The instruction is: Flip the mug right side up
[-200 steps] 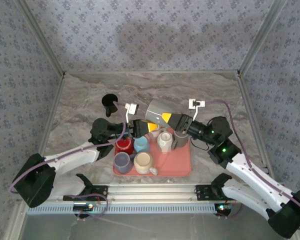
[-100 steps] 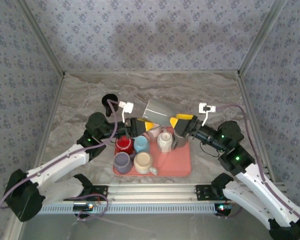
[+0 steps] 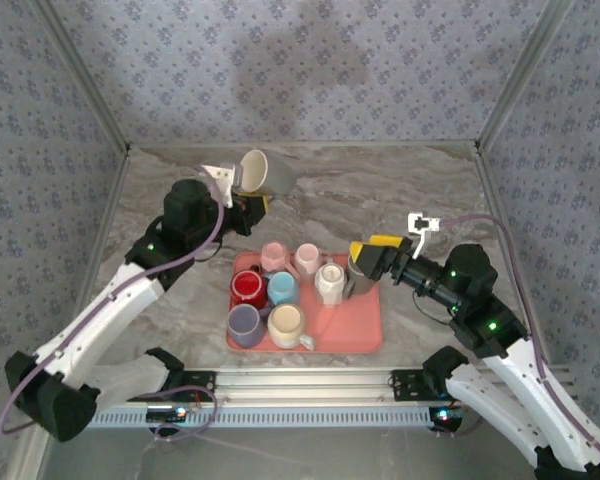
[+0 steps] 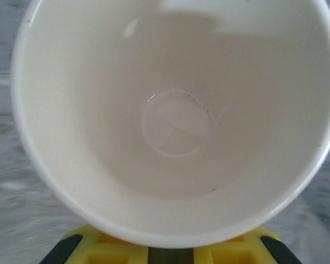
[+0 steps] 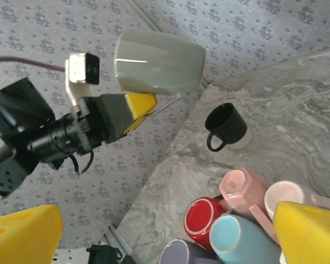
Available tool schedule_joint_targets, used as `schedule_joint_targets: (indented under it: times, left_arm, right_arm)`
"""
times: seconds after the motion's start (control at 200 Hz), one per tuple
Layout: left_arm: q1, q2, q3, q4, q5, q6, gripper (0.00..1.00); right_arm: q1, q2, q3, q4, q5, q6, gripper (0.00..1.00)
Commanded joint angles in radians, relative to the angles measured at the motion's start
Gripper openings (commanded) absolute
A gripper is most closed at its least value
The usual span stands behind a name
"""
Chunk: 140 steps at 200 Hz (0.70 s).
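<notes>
mug (image 3: 267, 172): in the air over the table's (image 3: 420, 180) back-left, tipped on its side, well apart from the red tray (image 3: 365, 335)
left gripper (image 3: 252, 198): pinched tight on the mug's handle
right gripper (image 3: 365, 262): jaws spread wide, nothing held, at the tray's right side

Soft, even light falls from overhead, and a broad faint shadow lies on the back wall (image 3: 300, 75). The mug (image 4: 170, 126) just ahead of the left hand (image 4: 165, 254) looks milky and soft, with the counter (image 4: 3, 143) beside it smeared. Seen close up, the yellow fingers (image 5: 22, 234) of the right hand (image 3: 360, 265) blur.
</notes>
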Motion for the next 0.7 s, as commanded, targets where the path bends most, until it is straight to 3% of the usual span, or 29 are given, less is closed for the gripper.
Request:
schedule_joint_targets:
  times: [0.0,0.275,0.695]
  left_arm:
    - [0.009,0.106,0.079,-0.087,-0.141,0.119,0.00]
    - [0.006,0.355,0.183,-0.152,-0.295,0.126,0.00]
    - [0.020,0.551,0.218,-0.143,-0.377,0.187,0.00]
  right_arm:
    - [-0.006,-0.008,0.042,-0.061,0.035,-0.038,1.00]
    - [-0.006,-0.008,0.055,-0.122,0.056,-0.057,1.00]
    - [-0.006,-0.006,0.064,-0.177,0.078,-0.062,1.00]
